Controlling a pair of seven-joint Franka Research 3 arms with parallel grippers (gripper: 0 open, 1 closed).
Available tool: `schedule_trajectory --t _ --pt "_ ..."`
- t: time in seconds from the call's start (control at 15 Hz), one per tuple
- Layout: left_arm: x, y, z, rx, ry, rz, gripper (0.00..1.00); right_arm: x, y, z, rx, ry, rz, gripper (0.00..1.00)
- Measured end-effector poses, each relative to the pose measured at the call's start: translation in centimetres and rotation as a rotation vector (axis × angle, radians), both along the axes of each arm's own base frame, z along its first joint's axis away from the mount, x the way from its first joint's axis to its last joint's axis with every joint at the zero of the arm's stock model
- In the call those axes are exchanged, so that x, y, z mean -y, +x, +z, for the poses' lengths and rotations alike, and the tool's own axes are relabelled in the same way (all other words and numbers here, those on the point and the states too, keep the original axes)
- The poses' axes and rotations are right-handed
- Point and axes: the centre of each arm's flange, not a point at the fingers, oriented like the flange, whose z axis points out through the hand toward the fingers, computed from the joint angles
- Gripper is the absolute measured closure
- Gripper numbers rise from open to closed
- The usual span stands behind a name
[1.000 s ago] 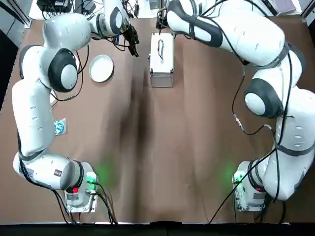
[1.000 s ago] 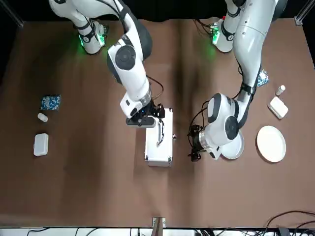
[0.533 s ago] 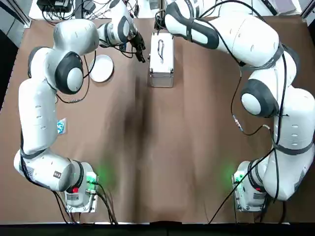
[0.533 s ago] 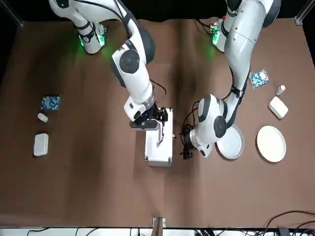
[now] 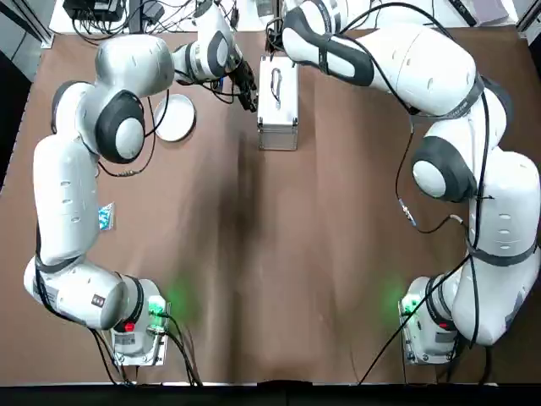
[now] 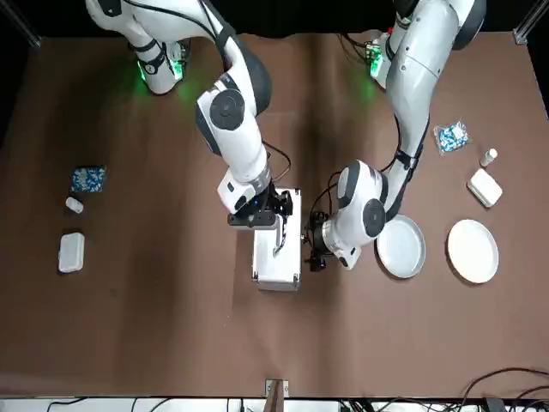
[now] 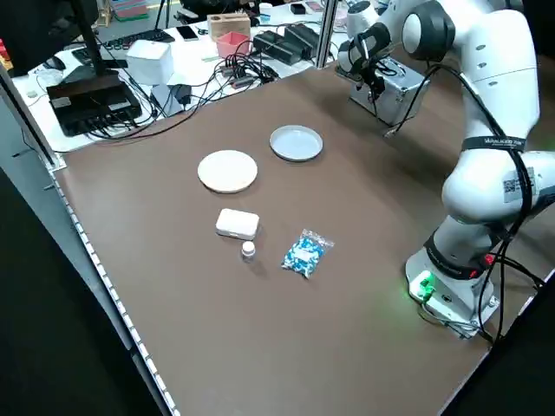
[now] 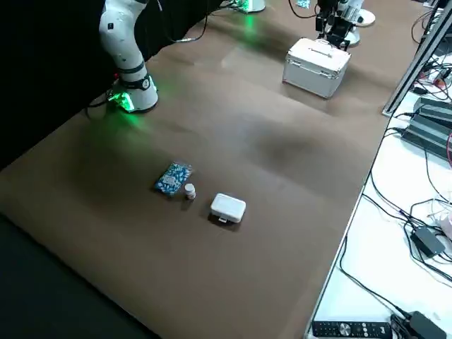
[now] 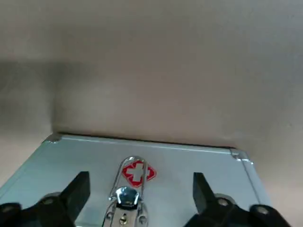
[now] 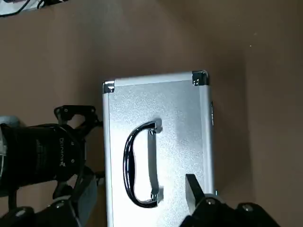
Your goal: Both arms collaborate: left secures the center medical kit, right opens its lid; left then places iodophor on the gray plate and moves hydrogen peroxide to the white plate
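The medical kit (image 5: 277,101) stands at the table's far middle, its lid (image 10: 175,132) closed with the silver handle on top. My left gripper (image 5: 249,91) is open beside the kit's latch side; in the left wrist view its fingers (image 9: 78,194) frame the clasp and red cross. My right gripper (image 6: 257,215) hovers open over the lid's end, its fingers (image 10: 194,189) spread either side of the handle. The gray plate (image 6: 401,246) lies just left of the kit, the white plate (image 6: 473,251) farther left. The iodophor and hydrogen peroxide are hidden.
On my left lie a rounded white box (image 6: 485,187), a small pale bottle (image 6: 489,157) and a blue packet (image 6: 452,136). A like set, box (image 6: 71,251), bottle (image 6: 75,204) and packet (image 6: 88,178), lies on my right. Cables and desks border the table's far edge.
My left gripper has swung from beside the gray plate to right against the kit's side. The right gripper has shifted slightly over the lid. The kit has stayed put.
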Motion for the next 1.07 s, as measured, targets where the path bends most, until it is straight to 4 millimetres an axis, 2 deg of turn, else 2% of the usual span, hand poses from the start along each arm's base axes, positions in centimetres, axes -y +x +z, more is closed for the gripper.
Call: schedule_trajectory --t 0.27,0.47,0.53,0.73,1.07 --pt "0.7 -0.4 0.0 -0.006 0.0 0.0 0.11 -0.1 0.0 -0.1 0.0 -0.001 0.001 0.19" --pt "0.8 -0.5 0.0 -0.008 0.001 -0.001 0.22 -0.1 0.0 -0.4 -0.003 -0.004 0.001 0.19" --pt "0.7 -0.5 -0.1 -0.015 0.004 0.009 0.42 -0.1 0.0 -0.6 0.005 -0.019 0.008 0.19" --pt "0.7 -0.6 -0.1 -0.023 0.007 0.017 0.7 -0.7 -0.4 -1.1 0.014 -0.042 0.025 0.18" --pt "0.7 -0.6 -0.2 -0.023 0.007 0.017 0.69 -1.3 -0.7 -2.2 0.005 -0.052 0.035 0.18"
